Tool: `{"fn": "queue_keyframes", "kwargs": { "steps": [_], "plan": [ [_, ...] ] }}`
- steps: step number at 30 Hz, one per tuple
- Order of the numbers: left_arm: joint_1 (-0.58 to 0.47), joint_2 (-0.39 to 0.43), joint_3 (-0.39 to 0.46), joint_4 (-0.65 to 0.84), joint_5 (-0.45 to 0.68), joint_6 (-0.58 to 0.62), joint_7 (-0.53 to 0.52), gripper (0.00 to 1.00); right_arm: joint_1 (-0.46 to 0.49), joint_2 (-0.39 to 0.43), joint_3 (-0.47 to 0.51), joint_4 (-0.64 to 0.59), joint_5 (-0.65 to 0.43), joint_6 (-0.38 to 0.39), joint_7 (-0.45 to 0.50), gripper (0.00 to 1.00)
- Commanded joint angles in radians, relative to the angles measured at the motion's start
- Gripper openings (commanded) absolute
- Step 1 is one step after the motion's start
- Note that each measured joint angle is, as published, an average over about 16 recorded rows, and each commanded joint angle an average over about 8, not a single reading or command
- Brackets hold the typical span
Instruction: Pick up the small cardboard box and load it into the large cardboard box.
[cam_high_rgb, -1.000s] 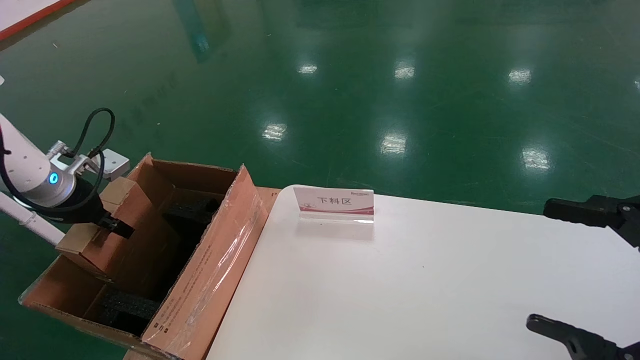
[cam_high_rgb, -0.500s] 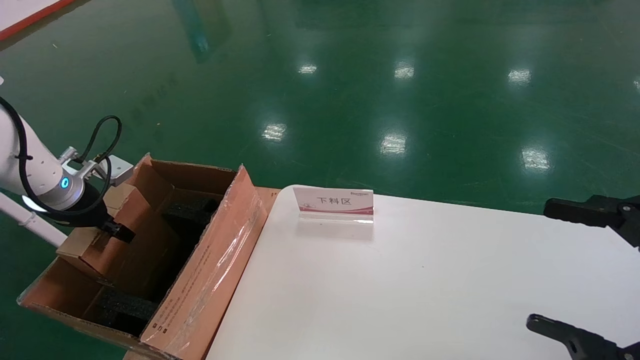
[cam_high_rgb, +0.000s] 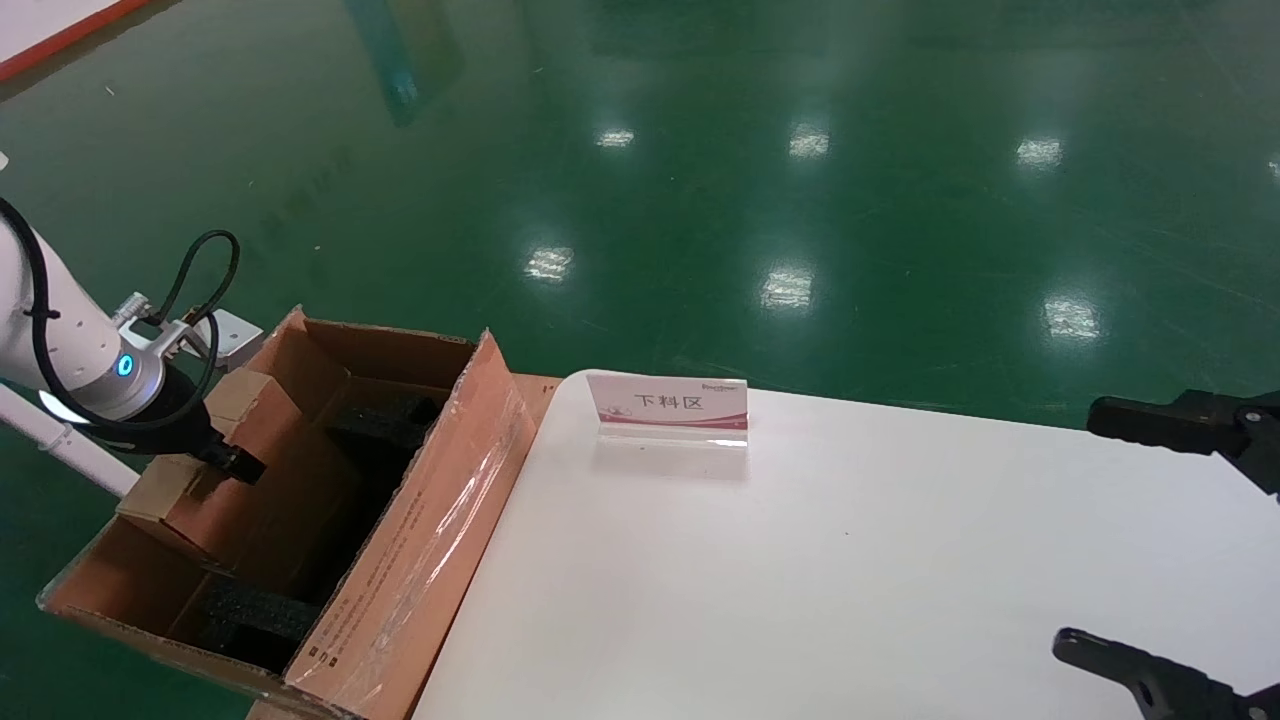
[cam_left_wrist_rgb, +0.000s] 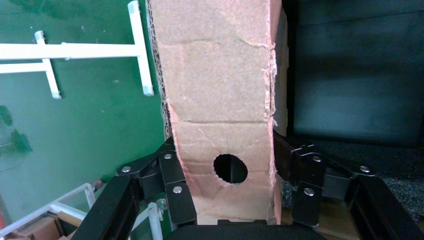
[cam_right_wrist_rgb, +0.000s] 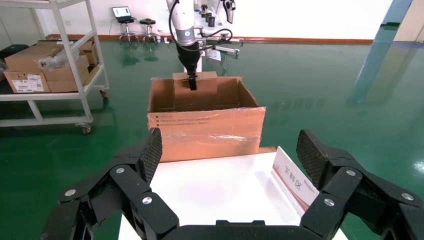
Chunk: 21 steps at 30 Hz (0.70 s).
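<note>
left end effector (cam_left_wrist_rgb: 223, 192): opening to let go of the small plain brown carton with a round hole (cam_left_wrist_rgb: 220, 105); fingers (cam_left_wrist_rgb: 172, 187) at both side panels
small carton: inside the big brown taped carton (cam_high_rgb: 420, 540), at its left wall; black foam (cam_high_rgb: 250, 615) below
right end effector (cam_right_wrist_rgb: 227, 165): spread open, holding nothing; over the white bench (cam_high_rgb: 850, 560), far right

Left gripper (cam_left_wrist_rgb: 223, 192) is opening, arm reaching low at the far left; right gripper (cam_right_wrist_rgb: 230, 165) hangs spread wide, parked right.
</note>
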Motion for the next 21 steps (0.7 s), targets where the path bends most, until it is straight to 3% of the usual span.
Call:
{"fn": "queue_keyframes", "kwargs": {
  "steps": [1, 21],
  "plan": [
    [-0.001, 0.000, 0.000, 0.000, 0.000, 0.000, 0.000, 1.00, 0.000, 0.000, 0.000, 0.000, 0.000, 0.000, 0.000, 1.00],
    [-0.018, -0.013, -0.010, -0.036, 0.001, -0.016, 0.016, 1.00, 0.000, 0.000, 0.000, 0.000, 0.000, 0.000, 0.000, 1.00]
  ]
}}
